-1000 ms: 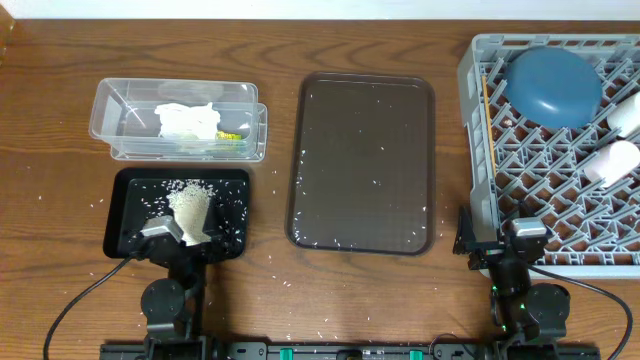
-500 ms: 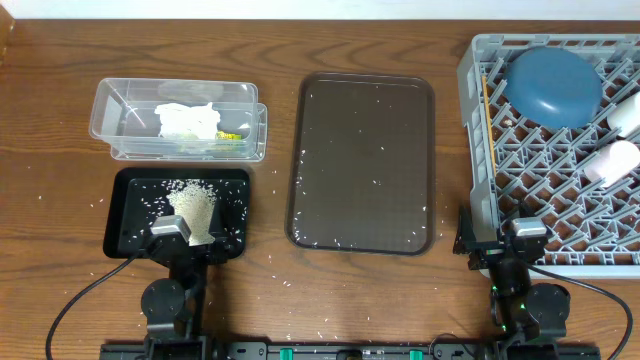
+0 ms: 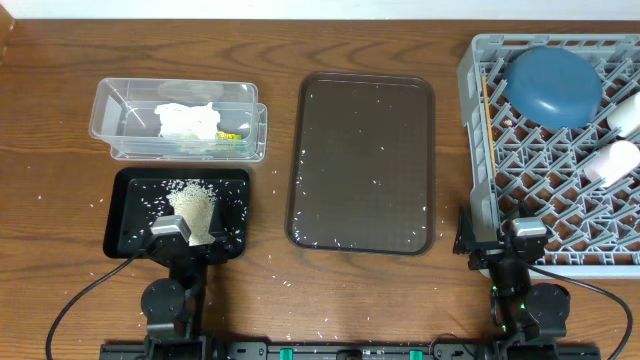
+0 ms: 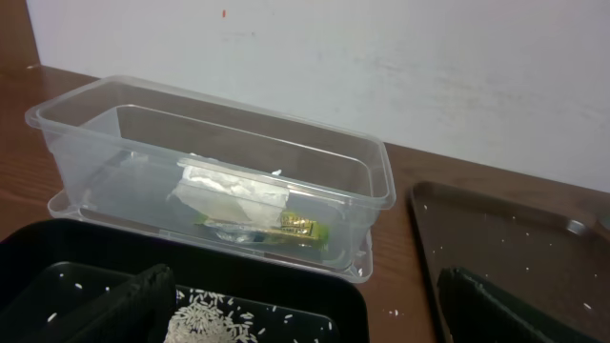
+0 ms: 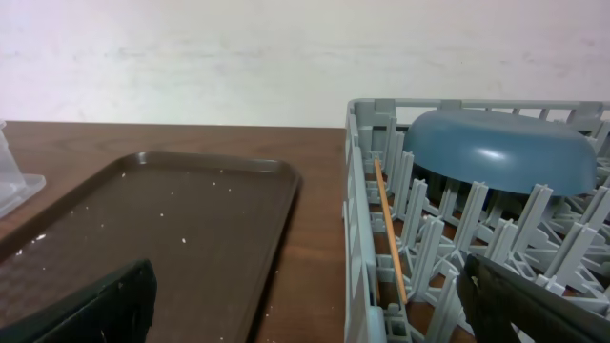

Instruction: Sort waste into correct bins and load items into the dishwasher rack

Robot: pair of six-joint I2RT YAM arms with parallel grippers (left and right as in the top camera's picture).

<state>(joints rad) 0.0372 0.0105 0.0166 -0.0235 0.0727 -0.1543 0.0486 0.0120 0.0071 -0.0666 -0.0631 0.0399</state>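
Robot lab setup, definitely not a real kitchen

Wood-grain desk [image 3: 60, 90] pushed up against a bare white wall [image 4: 381, 57], with two small robot arms [image 3: 165, 300] mounted along the near edge and black cables [image 3: 80, 290] trailing off them. A grey dishwasher rack [image 3: 480, 150] just sits out on the desk's right side.

Holds the black, jointed left arm [image 3: 170, 262] folded low over its round base, grey wrist block uppermost. Carries the left black two-finger gripper [image 4: 303, 286] with jaws spread wide, gripping nothing; shows only the two dark fingers [image 4: 129, 305] at the lower corners of the wrist view. Mirrors that pose with the black, jointed right arm [image 3: 520, 270], likewise tucked over its base. Presents the right black two-finger gripper [image 5: 305, 276] fully parted too, gripping nothing, with its dark fingers [image 5: 91, 305] low at either side.
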